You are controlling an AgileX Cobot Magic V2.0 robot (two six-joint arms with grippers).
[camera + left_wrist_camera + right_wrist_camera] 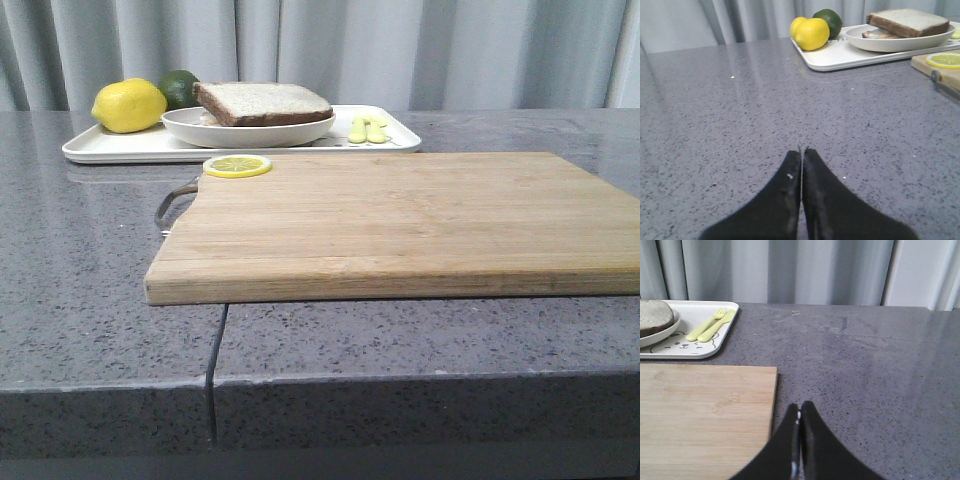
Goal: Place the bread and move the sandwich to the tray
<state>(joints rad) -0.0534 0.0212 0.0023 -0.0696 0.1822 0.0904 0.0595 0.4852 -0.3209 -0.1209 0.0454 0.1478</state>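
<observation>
While both arms idled over bare counter, the sandwich (262, 102) already sat on its plate (248, 130) inside the tray (120, 148).

Left gripper (801, 165) was closed and empty; lemon (129, 105), lime (180, 87) and cutting board (400, 220) lay undisturbed; right gripper (800, 415) was closed and empty. Task judged essentially complete, nothing outstanding.

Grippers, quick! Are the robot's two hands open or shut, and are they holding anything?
Left gripper: shut, holding nothing, above the bare grey countertop.
Right gripper: shut, holding nothing, beside the wooden cutting board.
</observation>
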